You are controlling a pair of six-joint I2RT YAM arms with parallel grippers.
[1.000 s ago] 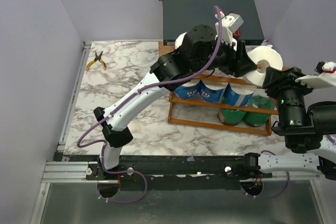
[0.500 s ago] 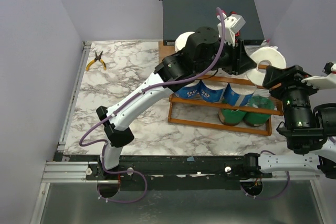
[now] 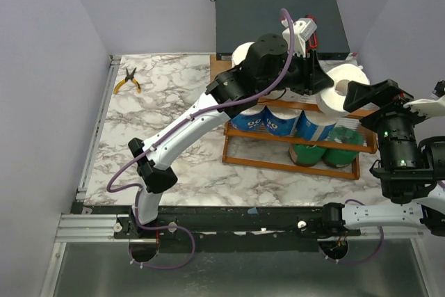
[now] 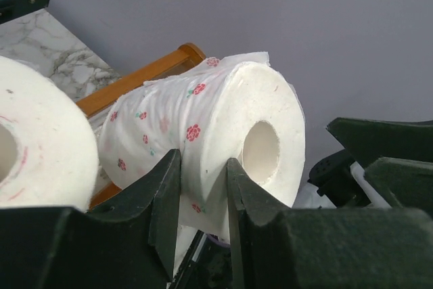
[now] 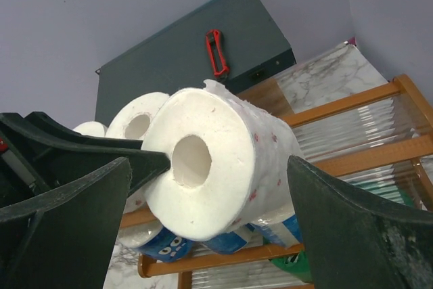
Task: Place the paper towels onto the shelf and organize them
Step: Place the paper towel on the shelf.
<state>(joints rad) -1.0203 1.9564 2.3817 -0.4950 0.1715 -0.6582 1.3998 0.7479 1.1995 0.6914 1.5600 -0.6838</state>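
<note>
left pincer (image 4: 203, 182) grips a white flowered paper towel roll (image 3: 345, 88) above the top of the shelf (image 3: 278, 165), not yet set down; right pincer (image 5: 210, 167) gapes around it. blue-wrapped rolls (image 3: 268, 122) and green-wrapped rolls (image 3: 334, 152) sit shelved below.

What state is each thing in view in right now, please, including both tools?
Left tool: shut on the flowered roll's wall.
Right tool: open, straddling that roll.
Flowered roll: on its side, over the shelf's right end.
Shelf: upright, partly filled.
Blue-wrapped rolls: standing on end, middle tier.
Green-wrapped rolls: standing on end, bottom tier.
Pliers: lying flat, untouched.
</note>
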